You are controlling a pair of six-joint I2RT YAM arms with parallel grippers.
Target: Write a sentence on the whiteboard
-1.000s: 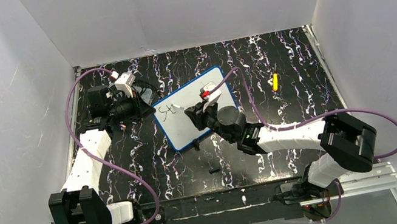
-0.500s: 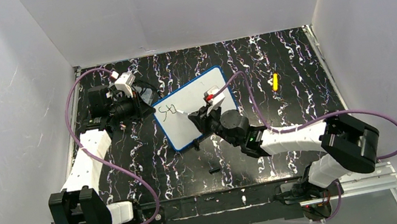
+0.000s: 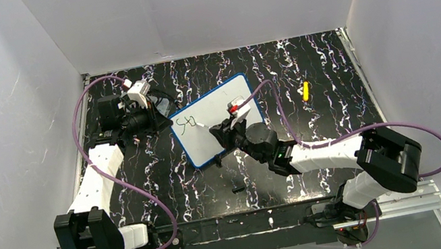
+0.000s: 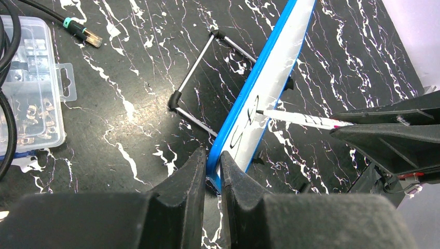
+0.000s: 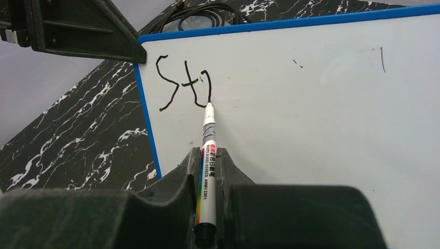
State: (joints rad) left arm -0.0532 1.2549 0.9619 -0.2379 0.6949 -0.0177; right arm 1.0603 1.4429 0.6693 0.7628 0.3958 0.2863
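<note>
Both grippers are clamped: left gripper [image 4: 212, 156] on the rim of the whiteboard [image 5: 311, 104], right gripper [image 5: 207, 152] on a marker [image 5: 208, 129], its tip touching the sentence [image 5: 184, 83].

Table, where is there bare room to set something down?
Bare: far strip behind the whiteboard; right side around the yellow piece. Crowded: far left, where the left hand, cables and box sit.

The right gripper [image 3: 220, 127] is swinging the marker [image 5: 208, 148] across the whiteboard [image 3: 211, 104], lengthening the writing [image 5: 184, 83] by another stroke.
</note>
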